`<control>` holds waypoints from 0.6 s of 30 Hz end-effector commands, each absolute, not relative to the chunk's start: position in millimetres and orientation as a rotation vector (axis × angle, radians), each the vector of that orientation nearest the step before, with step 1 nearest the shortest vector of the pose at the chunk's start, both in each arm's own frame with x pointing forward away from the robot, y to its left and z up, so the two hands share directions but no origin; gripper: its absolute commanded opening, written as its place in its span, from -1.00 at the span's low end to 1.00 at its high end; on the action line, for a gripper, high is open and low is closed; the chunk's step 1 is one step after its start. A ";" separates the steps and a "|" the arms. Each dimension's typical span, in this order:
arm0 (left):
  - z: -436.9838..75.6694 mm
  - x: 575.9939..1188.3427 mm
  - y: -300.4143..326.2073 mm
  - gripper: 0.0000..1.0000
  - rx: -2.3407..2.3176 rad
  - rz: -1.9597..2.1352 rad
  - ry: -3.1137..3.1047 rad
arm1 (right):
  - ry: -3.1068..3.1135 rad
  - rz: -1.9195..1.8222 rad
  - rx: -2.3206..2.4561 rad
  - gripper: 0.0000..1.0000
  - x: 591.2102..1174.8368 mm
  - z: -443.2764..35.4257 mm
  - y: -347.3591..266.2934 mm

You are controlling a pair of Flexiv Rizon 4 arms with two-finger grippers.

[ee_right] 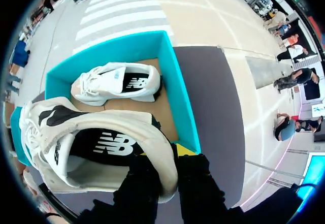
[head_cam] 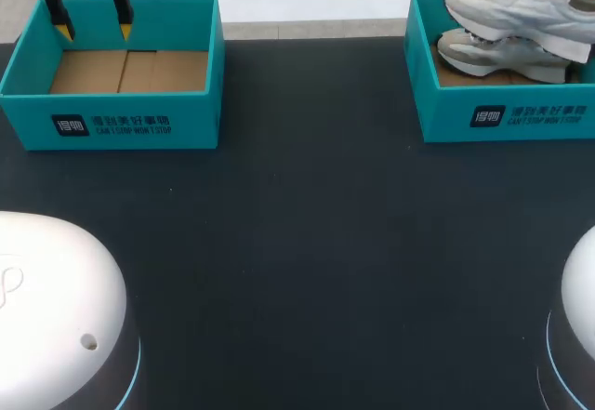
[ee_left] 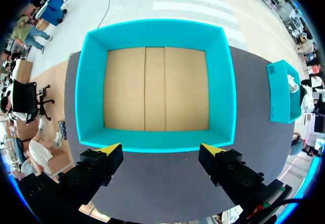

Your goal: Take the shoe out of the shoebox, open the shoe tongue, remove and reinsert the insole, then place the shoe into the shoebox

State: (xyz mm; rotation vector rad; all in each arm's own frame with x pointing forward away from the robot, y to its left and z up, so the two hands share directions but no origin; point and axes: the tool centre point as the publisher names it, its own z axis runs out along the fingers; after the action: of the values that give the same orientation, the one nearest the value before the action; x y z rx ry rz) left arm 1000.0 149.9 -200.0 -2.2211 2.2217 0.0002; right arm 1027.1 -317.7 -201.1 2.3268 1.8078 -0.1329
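A pale grey-white shoe [head_cam: 521, 6] hangs above the teal shoebox [head_cam: 507, 117] at the far right. A second shoe [head_cam: 502, 57] lies on the box floor under it. In the right wrist view my right gripper [ee_right: 170, 160] is shut on the heel collar of the raised shoe [ee_right: 86, 132], one finger inside and one outside. Ahead of the gripper, the other shoe [ee_right: 114, 84] rests upright in the shoebox [ee_right: 180, 102]. My left gripper [head_cam: 94, 29] hangs open over an empty teal box [head_cam: 112, 126], and nothing is between the fingers of the left gripper [ee_left: 160, 149].
The empty teal box [ee_left: 152, 33] has a bare cardboard floor. Both boxes stand at the table's far edge, one at each side. Dark tabletop [head_cam: 307, 243] stretches between and in front of them. My arms' white bases sit at the near corners.
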 end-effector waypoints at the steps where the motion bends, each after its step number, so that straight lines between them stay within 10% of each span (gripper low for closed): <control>1: -200.0 1000.0 149.9 1.00 -2.221 0.000 2.222 | 1.810 -0.182 2.259 -1.00 1018.6 -162.1 -300.1; 18: -200.0 1000.0 149.9 1.00 -2.221 0.000 2.222 | 1.766 -0.149 2.268 -1.00 1020.1 -158.6 -292.0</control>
State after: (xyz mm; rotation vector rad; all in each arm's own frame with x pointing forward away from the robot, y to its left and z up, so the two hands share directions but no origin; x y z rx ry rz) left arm 1000.0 149.9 -200.0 -2.2212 2.2216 0.0002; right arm 1022.0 -291.5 -160.6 2.2681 1.7659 -0.1558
